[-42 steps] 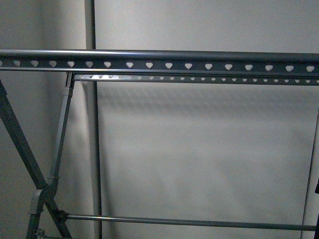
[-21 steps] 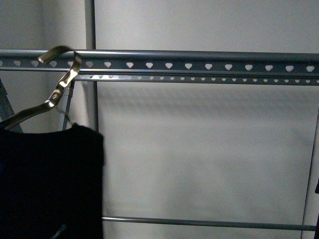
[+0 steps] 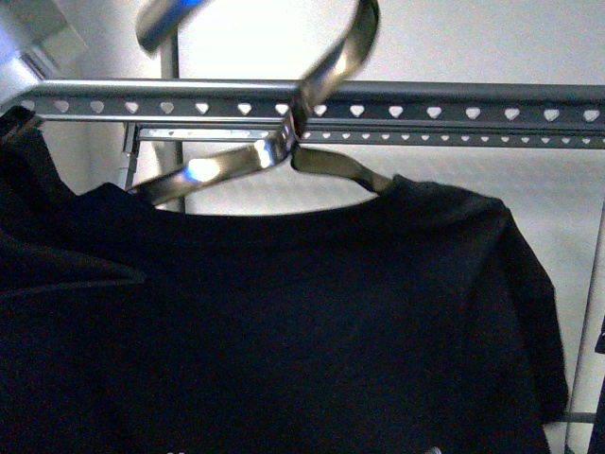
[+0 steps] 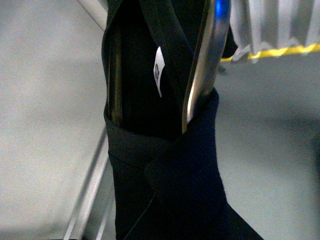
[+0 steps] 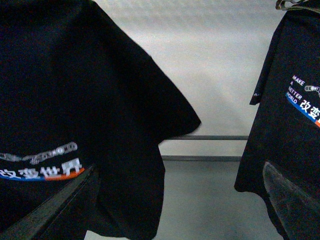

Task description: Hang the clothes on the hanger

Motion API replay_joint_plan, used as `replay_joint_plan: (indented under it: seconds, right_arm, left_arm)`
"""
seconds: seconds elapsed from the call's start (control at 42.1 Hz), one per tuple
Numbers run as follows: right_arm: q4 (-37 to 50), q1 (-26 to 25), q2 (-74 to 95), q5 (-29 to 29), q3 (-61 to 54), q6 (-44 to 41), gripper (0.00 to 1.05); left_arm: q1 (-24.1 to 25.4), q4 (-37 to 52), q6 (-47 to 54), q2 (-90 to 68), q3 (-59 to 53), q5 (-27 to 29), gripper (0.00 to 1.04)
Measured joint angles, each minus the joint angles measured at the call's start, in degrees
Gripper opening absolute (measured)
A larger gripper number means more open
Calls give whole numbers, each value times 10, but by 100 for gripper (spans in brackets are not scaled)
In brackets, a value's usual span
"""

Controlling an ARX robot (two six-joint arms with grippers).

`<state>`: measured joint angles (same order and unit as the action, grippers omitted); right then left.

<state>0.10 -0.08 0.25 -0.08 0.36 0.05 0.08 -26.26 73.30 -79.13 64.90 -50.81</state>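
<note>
Front view, left to right.
- Top left corner: a pale grey blurred part, not identifiable.
- T-shirt (image 3: 312, 322): black, fills the lower frame from the left edge almost to the right edge. It is draped on a brass hanger (image 3: 222, 168), and its collar sits just below the rack's top rail.
- Hanger hook (image 3: 352, 52): large, blurred and close to the lens. It rises above the level of the top rail. Contact with the rail cannot be judged.
- Rack (image 3: 454, 104): grey, top rail horizontal behind the hook, with a row of heart-shaped holes. A second punched rail (image 3: 473, 139) runs just below and behind it.
- The shirt's sleeve hangs down near the rack's right upright (image 3: 593, 312).

Left wrist view.
- Black cloth is wrapped around two shiny hanger arms.
- A white label (image 4: 158, 75) shows inside the collar.
- Left gripper: fingers not distinguishable among the cloth, so I cannot tell whether it is clenched or released.

Right wrist view.
- The T-shirt's front shows a chain graphic and a blue-orange character strip.
- A second black shirt (image 5: 295, 125), printed "MAKE A BETTER WORLD", hangs well apart from it.
- Right gripper (image 5: 180, 170): released, fingers (image 5: 50, 210) spread wide with nothing clamped between them.
</note>
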Motion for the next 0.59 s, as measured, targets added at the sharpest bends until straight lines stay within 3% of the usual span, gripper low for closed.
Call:
replay_joint_plan:
  seconds: [0.214,0.594]
  right_arm:
    - [0,0,0,0,0,0,97]
    - [0,0,0,0,0,0,97]
  left_arm:
    - [-30,75,99,-2,-38,33,5]
    - [-36,83,127,-2,-44,38,5]
